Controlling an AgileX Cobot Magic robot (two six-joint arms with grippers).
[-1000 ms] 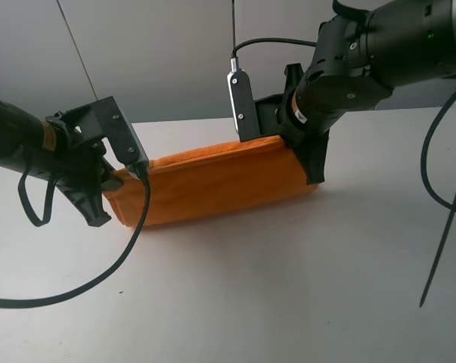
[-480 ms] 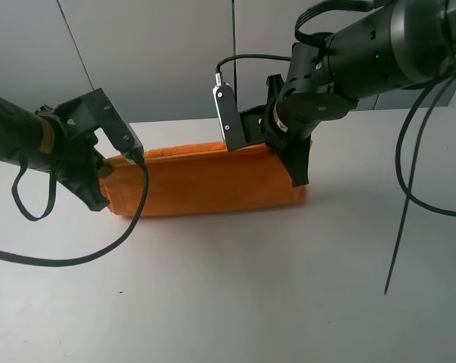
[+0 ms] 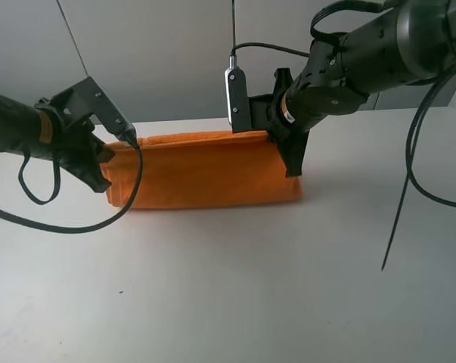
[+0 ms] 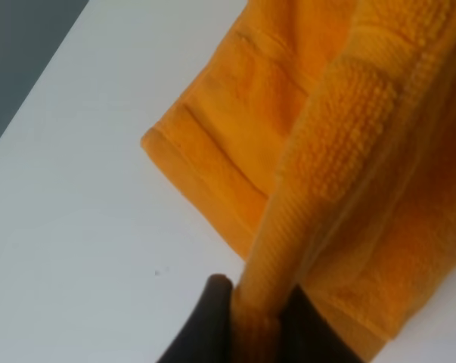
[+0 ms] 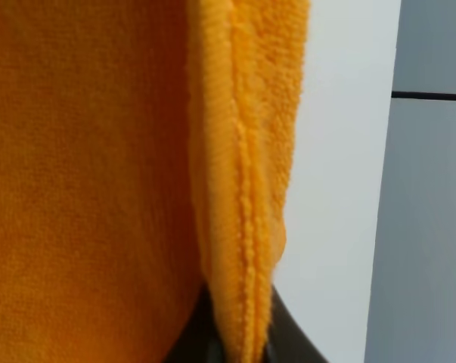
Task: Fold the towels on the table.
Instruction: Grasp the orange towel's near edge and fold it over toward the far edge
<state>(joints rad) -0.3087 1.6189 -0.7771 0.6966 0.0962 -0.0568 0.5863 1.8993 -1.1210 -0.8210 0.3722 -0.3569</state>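
The orange towel [image 3: 201, 174] lies doubled over as a long band across the far middle of the white table [image 3: 235, 287]. My left gripper [image 3: 103, 180] is shut on the towel's left end, its hem band pinched between the black fingers in the left wrist view [image 4: 254, 333]. My right gripper [image 3: 292, 168] is shut on the towel's right end; the right wrist view shows the stitched edge [image 5: 239, 249] clamped between its fingers. Both ends are held low over the table. The white label is hidden.
A grey wall [image 3: 159, 60] rises just behind the table's far edge. Black cables hang from both arms, one looping low at the left [image 3: 76, 227] and one dangling at the right [image 3: 398, 219]. The table's wide near half lies in front of the towel.
Both grippers have carried the towel's held edge away from the camera, toward the far side. The towel has gone from a sloping folded band to a more level one.
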